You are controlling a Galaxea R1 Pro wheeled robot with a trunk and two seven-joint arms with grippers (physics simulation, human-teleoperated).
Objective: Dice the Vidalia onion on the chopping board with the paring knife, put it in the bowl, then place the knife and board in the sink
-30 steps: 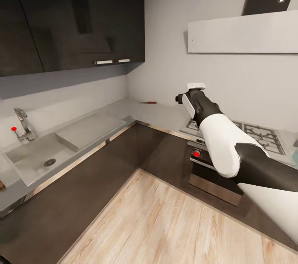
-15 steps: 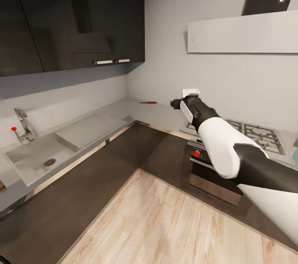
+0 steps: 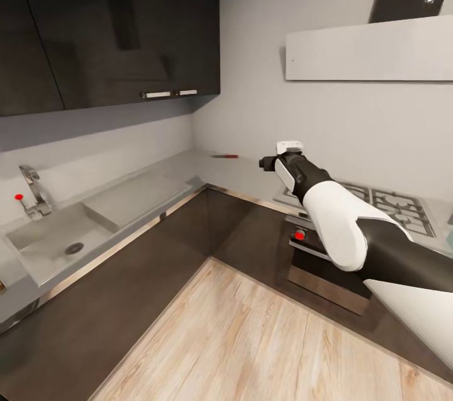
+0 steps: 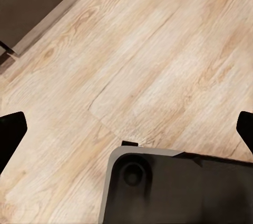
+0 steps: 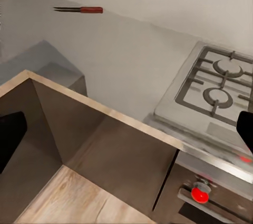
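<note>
Two things of the task show up in the head view: the slim paring knife with its dark blade and red handle [image 3: 224,155] lies flat on the long glossy grey countertop [image 3: 189,169] at upper centre of the frame, tucked near the back wall in the corner, and the grey recessed sink [image 3: 56,240] with its chrome tap and red knob sits at centre left, its basin looking bare around the round drain, no onion to be made out in it from here. The right gripper [image 3: 277,160] is out in front at the end of the black-and-white arm, hanging over the counter edge just right of centre, well apart from the knife but pointed roughly its way; my read is that this reach is lined up for the knife, with the arm stretched long because the knife lies so deep in the corner. In the right wrist view the knife [image 5: 79,9] sits at the upper left, the steel gas hob [image 5: 216,89] at the right, and the dark fingertips at both frame edges stand wide apart, empty. The left gripper [image 4: 126,132] points at the pale wood plank floor [image 4: 158,50], fingers likewise spread, holding nothing, seemingly parked low out of the way.
</note>
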